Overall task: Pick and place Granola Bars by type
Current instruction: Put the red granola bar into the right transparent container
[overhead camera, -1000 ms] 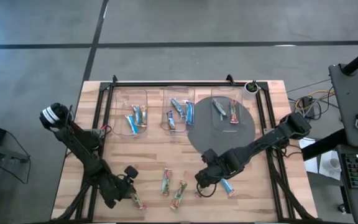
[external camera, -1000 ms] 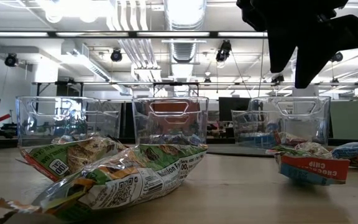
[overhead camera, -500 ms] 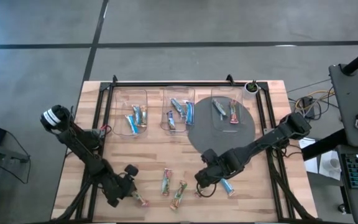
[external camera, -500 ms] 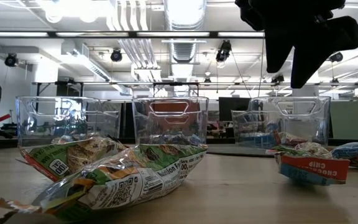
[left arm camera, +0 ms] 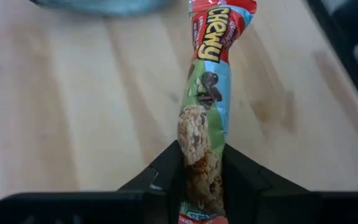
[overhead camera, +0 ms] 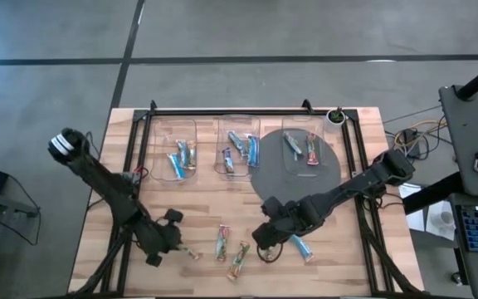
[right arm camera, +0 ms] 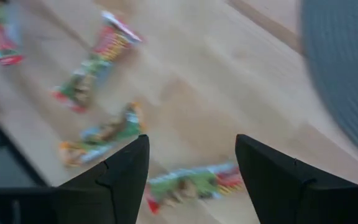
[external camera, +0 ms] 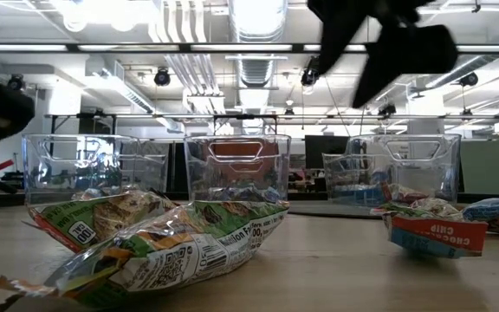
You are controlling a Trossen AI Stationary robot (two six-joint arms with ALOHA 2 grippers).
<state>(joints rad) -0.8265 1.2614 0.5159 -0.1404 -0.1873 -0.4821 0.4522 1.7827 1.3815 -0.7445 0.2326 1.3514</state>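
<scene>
Bins of clear plastic line the upper part of the table in the high view, each holding granola bars, with a grey mat under the rightmost and two loose bars at lower centre. Left gripper, lower left, pinches a Chewy granola bar between its fingers. Right gripper, at lower centre-right, hangs half open and empty over more loose bars, a blue bar just beside it.

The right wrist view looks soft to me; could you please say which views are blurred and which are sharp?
Right wrist view: bars on the table smeared, as if by motion, its fingers crisper. Left wrist view: the chewy bar between the fingers sharp, wood beyond soft. Low view: near wrapper sharp, the arm overhead blurred.
</scene>
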